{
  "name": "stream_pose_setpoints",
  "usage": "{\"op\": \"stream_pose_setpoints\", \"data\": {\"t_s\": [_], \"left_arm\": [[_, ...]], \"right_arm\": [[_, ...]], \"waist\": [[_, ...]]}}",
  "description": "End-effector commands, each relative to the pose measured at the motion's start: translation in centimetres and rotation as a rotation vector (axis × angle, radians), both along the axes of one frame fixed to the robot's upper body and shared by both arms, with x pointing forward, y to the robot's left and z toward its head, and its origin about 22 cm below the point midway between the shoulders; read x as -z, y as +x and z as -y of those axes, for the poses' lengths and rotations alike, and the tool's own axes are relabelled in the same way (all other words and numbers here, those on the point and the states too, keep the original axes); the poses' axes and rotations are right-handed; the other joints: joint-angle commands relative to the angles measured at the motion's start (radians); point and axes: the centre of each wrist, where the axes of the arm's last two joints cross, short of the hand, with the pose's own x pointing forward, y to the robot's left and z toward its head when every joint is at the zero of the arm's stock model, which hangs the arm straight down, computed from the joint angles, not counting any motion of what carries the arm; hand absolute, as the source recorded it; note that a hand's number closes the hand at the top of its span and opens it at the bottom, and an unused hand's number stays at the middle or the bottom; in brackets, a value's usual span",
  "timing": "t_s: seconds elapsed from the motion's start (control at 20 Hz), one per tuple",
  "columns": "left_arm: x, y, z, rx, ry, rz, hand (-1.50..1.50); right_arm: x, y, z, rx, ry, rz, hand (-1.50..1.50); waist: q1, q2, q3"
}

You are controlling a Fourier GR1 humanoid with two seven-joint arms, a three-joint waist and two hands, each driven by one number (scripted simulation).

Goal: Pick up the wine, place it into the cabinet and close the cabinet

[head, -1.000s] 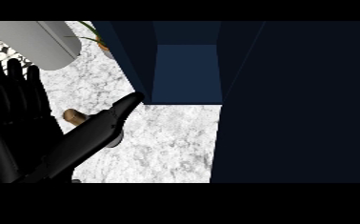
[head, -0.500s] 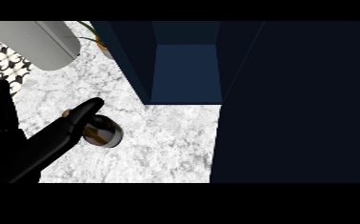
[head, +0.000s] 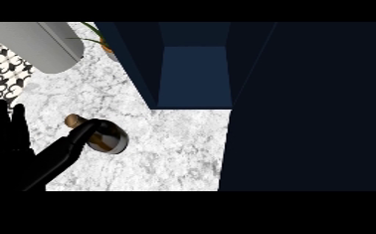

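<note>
A black hand (head: 51,161) is reaching in from the lower left of the frame, one long finger or thumb lying against the wine (head: 103,135), which is standing on the marble worktop (head: 169,148) left of centre. The bottle is being seen almost straight from above: its dark round body is showing, with a cork-coloured top poking out at its upper left. Whether the fingers are curling round the bottle or only resting against it cannot be told from this angle, and it cannot be told whose side this hand belongs to, though it is entering at the left. More black fingers (head: 16,123) are showing upright at the left edge, just above.

The cabinet (head: 192,73) is standing open at upper centre, its blue interior facing the viewer, with a dark door (head: 301,108) filling the right of the frame. The wine is sitting well apart from that opening, down and to the left, so the bottle is not yet on its way in. The open door is presumably being left that way to receive the bottle before closing.

A grey rounded object (head: 40,46) is lying at upper left, beside some plant leaves (head: 95,34)
</note>
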Motion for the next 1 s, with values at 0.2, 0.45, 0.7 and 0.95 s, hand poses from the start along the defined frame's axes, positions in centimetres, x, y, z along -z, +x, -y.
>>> {"op": "stream_pose_setpoints", "data": {"t_s": [0.2,0.45,0.7,0.95], "left_arm": [[3.7,0.3,-1.1,0.032,-0.028,-0.038,-1.5],[6.7,-1.2,-3.0,-0.035,0.015,-0.044,-1.5],[9.6,1.3,-3.3,-0.062,-0.001,-0.046,-1.5],[12.2,-0.1,-3.8,-0.046,-0.031,-0.054,-1.5]], "right_arm": [[-1.7,-4.1,0.6,-0.014,0.027,0.05,-1.5],[-1.4,-2.9,0.4,-0.007,0.027,0.032,-1.5],[-2.3,-3.3,1.2,-0.002,0.019,0.061,-1.5],[-2.6,-2.5,0.9,-0.01,0.013,0.049,-1.5]], "waist": [[-0.003,-0.002,0.0],[0.007,-0.002,-0.001],[0.0,-0.001,0.0],[0.005,-0.001,0.0]]}}
